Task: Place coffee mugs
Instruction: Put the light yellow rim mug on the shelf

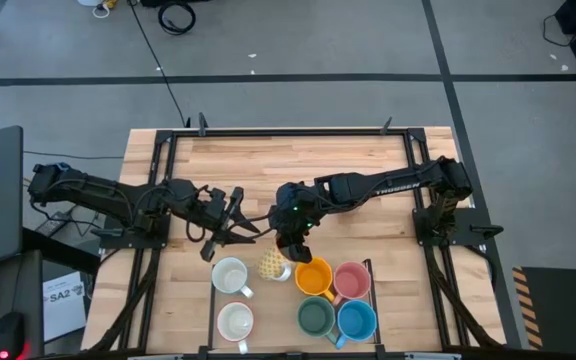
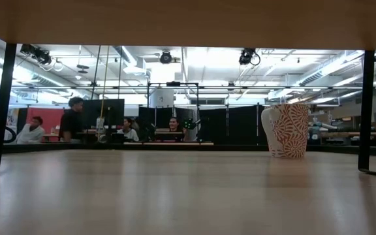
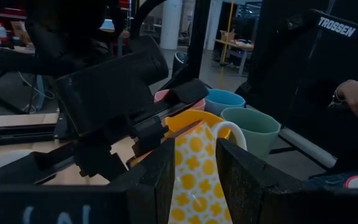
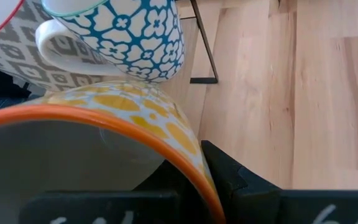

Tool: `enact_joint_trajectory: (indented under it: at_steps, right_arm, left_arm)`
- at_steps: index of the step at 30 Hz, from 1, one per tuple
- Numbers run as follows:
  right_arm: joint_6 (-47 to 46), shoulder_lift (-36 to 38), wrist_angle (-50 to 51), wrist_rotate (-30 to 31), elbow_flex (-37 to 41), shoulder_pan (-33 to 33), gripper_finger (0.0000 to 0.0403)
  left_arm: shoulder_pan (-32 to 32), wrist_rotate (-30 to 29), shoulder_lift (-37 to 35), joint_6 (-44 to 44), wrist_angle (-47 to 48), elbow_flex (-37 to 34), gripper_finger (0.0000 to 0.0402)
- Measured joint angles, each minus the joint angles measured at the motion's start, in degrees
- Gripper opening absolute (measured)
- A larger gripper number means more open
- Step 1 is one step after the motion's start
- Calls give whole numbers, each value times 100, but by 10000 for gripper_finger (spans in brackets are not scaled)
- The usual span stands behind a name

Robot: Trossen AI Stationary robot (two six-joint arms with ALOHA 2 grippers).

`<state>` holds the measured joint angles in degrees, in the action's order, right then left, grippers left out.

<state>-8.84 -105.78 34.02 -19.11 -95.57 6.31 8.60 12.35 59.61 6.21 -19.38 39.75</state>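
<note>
The coffee mugs mostly sit grouped at the counter's (image 1: pixel 268 160) near edge, two white (image 1: pixel 231 276) beside orange (image 1: pixel 314 278), pink (image 1: pixel 352 281), green (image 1: pixel 316 317) and blue (image 1: pixel 356 320), while the right gripper (image 1: pixel 286 250) grips the yellow-patterned mug's (image 1: pixel 274 265) rim, apparently setting it down, and the left gripper (image 1: pixel 230 226) waits nearby, fingers apart.

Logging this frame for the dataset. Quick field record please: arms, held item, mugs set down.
right gripper: fingers shut on rim of yellow-patterned mug
left gripper: open, empty, beside that mug
set down, left pair: white mug, second white mug
set down, right group: orange mug, pink mug, green mug, blue mug
</note>
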Motion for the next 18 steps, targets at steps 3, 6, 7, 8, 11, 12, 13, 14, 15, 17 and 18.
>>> enact_joint_trajectory:
  at_steps: [3,6,7,8,11,12,13,14,15,17,18]
  right_arm:
    - [4,0,-103,-2,0,0,36]
    - [4,0,-238,-4,-4,0,36]
    - [4,0,-247,-4,-4,0,36]
    - [4,0,-252,-6,-4,0,36]
    - [-23,-2,-286,-60,-4,0,36]
    - [-59,-2,-312,-114,-4,0,36]
    - [-123,-2,-348,-158,-4,0,36]
    - [-180,-2,-390,-193,-4,2,36]
    - [-198,-2,-430,-217,-4,4,36]
    - [-209,-2,-450,-220,-4,4,36]
    - [-220,-2,-445,-218,-4,4,35]
  left_arm:
    - [-2,-1,0,1,0,0,123]
    - [-2,-1,0,1,0,0,123]
    - [-2,-1,0,1,0,0,123]
    - [-1,-1,0,1,0,0,123]
    - [-1,-1,0,1,0,0,123]
    - [0,-1,0,1,0,0,123]
    - [-2,-1,0,1,0,0,123]
    - [-2,-1,0,1,0,0,123]
    - [-1,-1,0,1,0,0,123]
    - [-1,-1,0,1,0,0,123]
    - [-2,-1,0,1,0,0,123]
